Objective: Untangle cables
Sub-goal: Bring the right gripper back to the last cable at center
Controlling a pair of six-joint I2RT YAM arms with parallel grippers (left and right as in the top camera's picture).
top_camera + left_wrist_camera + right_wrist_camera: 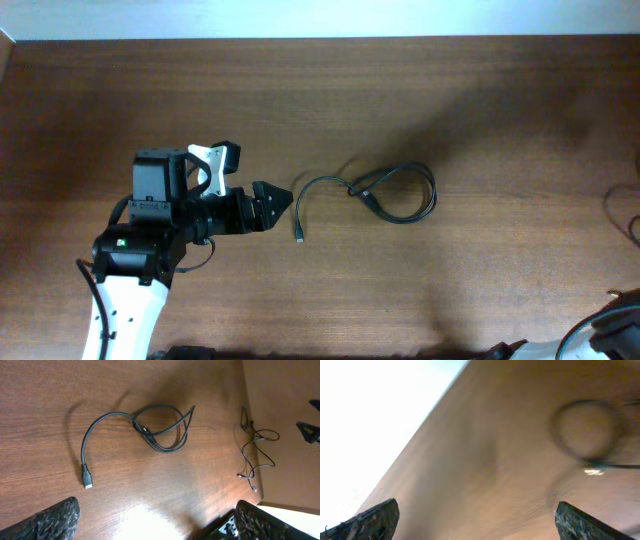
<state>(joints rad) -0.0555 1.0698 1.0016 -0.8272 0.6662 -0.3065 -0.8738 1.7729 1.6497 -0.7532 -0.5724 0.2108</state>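
Observation:
A black cable [385, 192] lies on the wooden table, coiled in a loose loop at the right with one free end and plug [298, 236] curving down at the left. It also shows in the left wrist view [150, 430]. My left gripper [272, 203] is open and empty, just left of the plug end. A second thin black cable [252, 452] lies at the table's right edge [625, 215]. My right gripper [475, 525] is open and empty; a blurred cable loop [587, 432] lies ahead of it.
The brown wooden table [400, 90] fills the overhead view. The right arm's body [610, 335] sits at the bottom right corner. The left arm's base [130, 270] stands at the front left.

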